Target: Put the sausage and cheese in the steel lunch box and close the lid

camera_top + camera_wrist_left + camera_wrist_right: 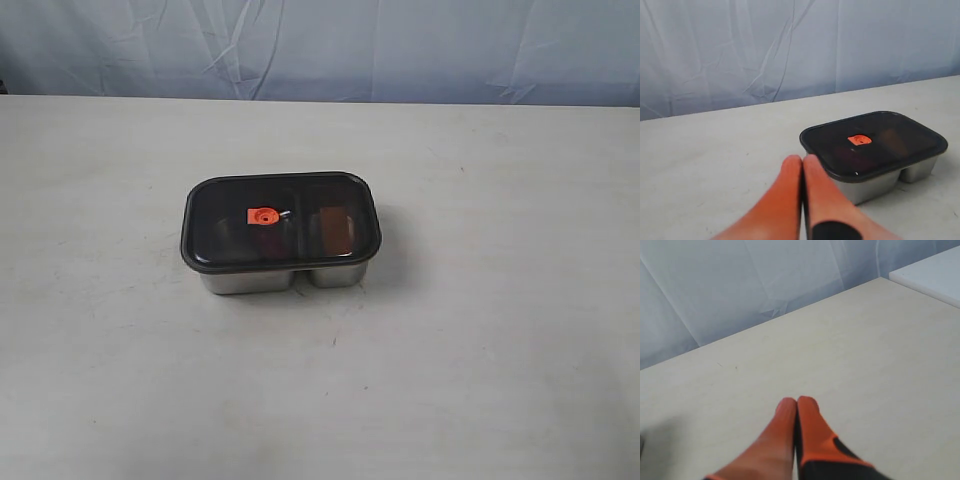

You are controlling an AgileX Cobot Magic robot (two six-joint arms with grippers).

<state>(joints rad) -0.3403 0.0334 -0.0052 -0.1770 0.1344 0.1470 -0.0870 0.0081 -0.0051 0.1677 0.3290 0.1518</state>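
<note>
Finding the steel lunch box near the middle of the pale table, standing flat, with the dark smoky lid seated on top and covering both of its 2 compartments. Noting the lid's rim overhanging the steel walls all round, and the orange valve tab near the lid's centre, over the larger compartment. Making out, through the dark plastic over the smaller compartment, a dim brownish-orange patch, possibly the cheese, though too murky to say for sure. Unable to pick out the sausage beneath the lid from any view. Seeing a wrinkled pale-blue backdrop behind the table's far edge.

Turning to the left wrist view: left gripper with its 2 orange fingers pressed together tip to tip, nothing clamped between them, over bare table, near the closed box but apart from it.

Turning to the right wrist view: right gripper likewise drawn together, 2 orange tips touching and empty, pointing across bare tabletop toward the backdrop.
</note>
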